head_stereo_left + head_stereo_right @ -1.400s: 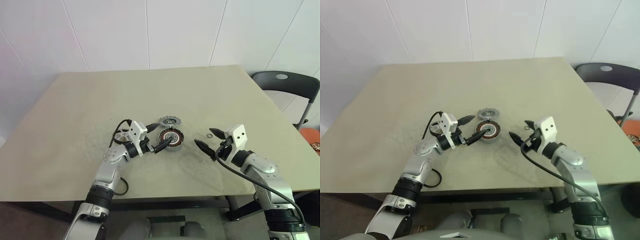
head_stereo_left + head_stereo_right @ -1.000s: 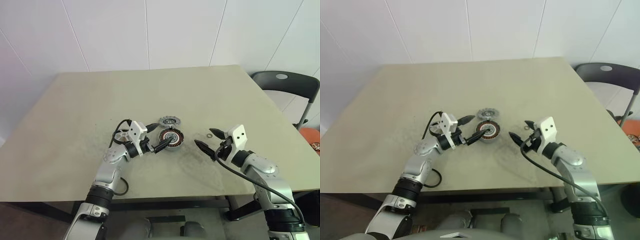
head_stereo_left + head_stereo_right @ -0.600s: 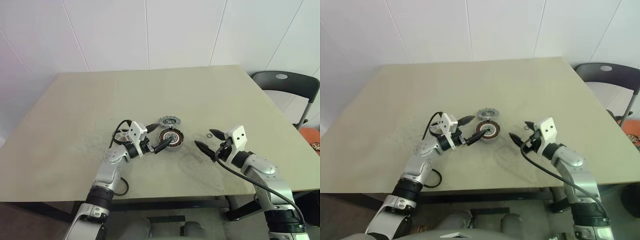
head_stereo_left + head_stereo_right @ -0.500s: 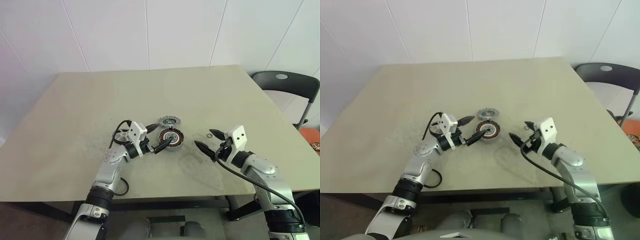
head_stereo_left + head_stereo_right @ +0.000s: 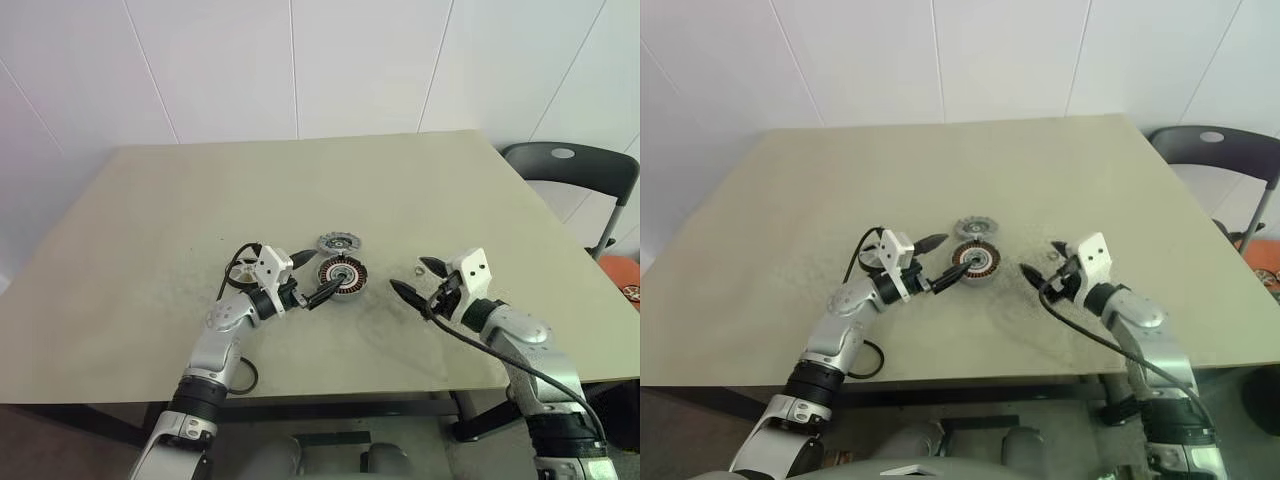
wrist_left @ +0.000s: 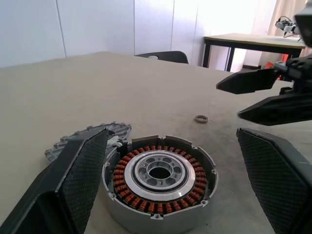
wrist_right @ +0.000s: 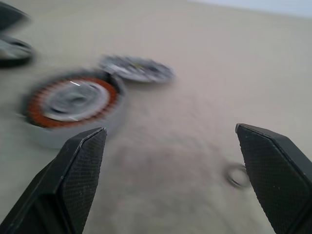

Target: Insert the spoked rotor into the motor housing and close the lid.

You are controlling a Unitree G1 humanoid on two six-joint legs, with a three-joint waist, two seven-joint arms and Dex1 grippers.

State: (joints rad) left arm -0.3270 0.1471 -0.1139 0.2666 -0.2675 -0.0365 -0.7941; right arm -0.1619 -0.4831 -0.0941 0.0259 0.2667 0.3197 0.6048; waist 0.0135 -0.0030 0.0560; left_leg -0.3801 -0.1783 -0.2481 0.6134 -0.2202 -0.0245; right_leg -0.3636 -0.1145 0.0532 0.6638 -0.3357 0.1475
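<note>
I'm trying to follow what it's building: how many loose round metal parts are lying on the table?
4. The motor housing sits mid-table, the lid just behind it, the spoked rotor behind the left gripper, and a small metal ring beside the right gripper.

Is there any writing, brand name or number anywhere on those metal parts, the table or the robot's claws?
None can be read.
motor housing: copper windings and bare metal, no markings.
lid: no lettering visible.
small ring: too small to tell.
left gripper and right gripper: plain black and white, no labels.
</note>
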